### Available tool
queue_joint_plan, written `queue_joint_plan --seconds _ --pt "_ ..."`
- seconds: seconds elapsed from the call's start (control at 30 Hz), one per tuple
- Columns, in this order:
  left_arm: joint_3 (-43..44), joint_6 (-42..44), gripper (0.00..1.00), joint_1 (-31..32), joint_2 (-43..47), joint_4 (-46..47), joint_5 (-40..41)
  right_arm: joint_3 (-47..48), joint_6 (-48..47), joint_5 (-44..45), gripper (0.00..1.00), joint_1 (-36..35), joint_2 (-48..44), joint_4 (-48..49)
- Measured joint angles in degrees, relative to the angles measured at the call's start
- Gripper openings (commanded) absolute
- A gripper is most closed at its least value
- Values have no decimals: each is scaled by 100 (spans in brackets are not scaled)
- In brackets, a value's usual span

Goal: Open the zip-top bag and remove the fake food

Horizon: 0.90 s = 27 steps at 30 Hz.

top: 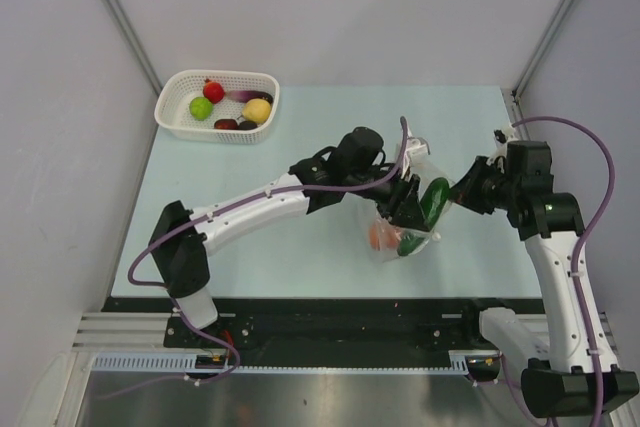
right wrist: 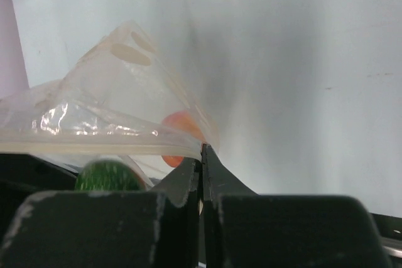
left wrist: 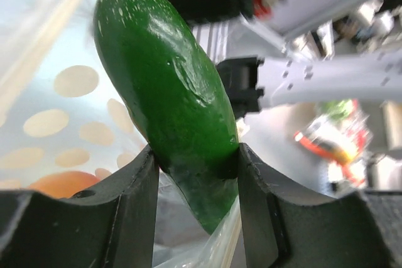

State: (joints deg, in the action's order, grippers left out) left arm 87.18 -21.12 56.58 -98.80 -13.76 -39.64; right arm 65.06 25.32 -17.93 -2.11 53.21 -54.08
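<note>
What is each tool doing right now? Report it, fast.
Left tool: closed on the green toy vegetable.
Right tool: shut, pinching the edge of the bag.

Both arms share one build: smooth white tubular links joined by chunky black joint housings. The left arm [top: 250, 202], rising from the lower left of the frame, and the right arm [top: 560, 257], at lower right, each carry a thin purple cable [top: 545, 119] running from base to wrist. Each ends in a matt black gripper: the left gripper [left wrist: 198, 167] has thick, curved-shouldered fingers, and the right gripper [right wrist: 201, 155] has tapered, faintly scuffed ones.
</note>
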Motion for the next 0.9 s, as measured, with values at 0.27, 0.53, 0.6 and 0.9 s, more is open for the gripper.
queue_joint_plan --seconds 0.27,0.53,0.6,0.9 --pt "1471 -1279 0 -299 -584 -787 1163 7 -96 50 0 -363 -793 216" --pt "1126 -2942 0 -619 -713 -225 1276 -59 -188 332 0 -872 -955 175" --pt "1021 -3523 0 -643 -723 153 1038 -120 -208 426 0 -922 -962 173" --pt "66 -5257 0 -804 -525 1668 184 -334 -181 1261 0 -1084 -894 197"
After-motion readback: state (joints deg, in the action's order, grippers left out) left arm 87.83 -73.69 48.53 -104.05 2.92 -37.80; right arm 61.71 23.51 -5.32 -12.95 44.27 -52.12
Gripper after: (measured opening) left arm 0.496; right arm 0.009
